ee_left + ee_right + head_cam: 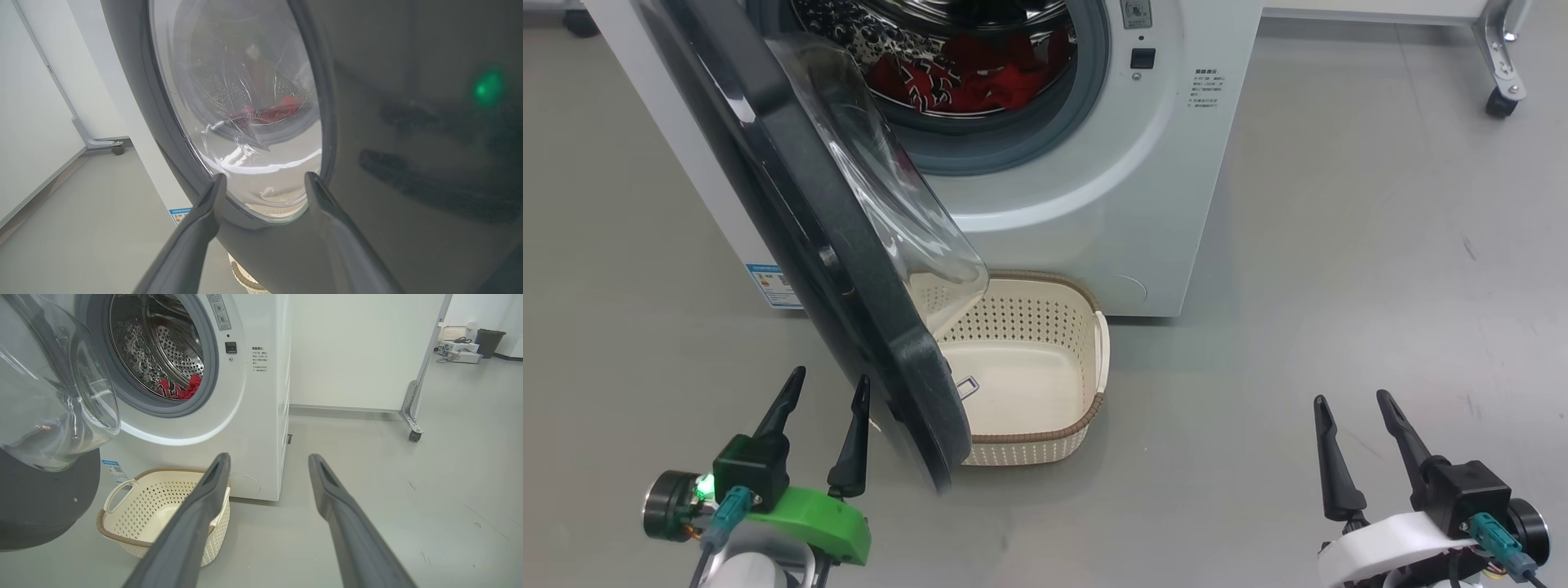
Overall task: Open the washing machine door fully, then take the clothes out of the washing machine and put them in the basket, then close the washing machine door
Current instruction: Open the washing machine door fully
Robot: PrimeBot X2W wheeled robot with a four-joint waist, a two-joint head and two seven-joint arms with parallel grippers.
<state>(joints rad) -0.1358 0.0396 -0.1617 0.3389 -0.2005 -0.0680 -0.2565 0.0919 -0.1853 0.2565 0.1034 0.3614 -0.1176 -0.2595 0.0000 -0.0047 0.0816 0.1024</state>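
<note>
I see the washing machine door [849, 286] swung out at the left of the washing machine [1094, 204], its glass bowl hanging over the left part of the basket [1029, 314], which sits on the floor right at the machine's foot. The red clothes [980, 77] lie low in the steel drum behind the uncovered port. My left claw [832, 376] hovers, fingers apart and gripping nothing, just beside the door's black outer face, while my right claw [1352, 398] hangs with fingers apart above the floor, well apart from the basket

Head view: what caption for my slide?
Door partly open over basket, clothes inside washer, left gripper and right gripper open.
</note>
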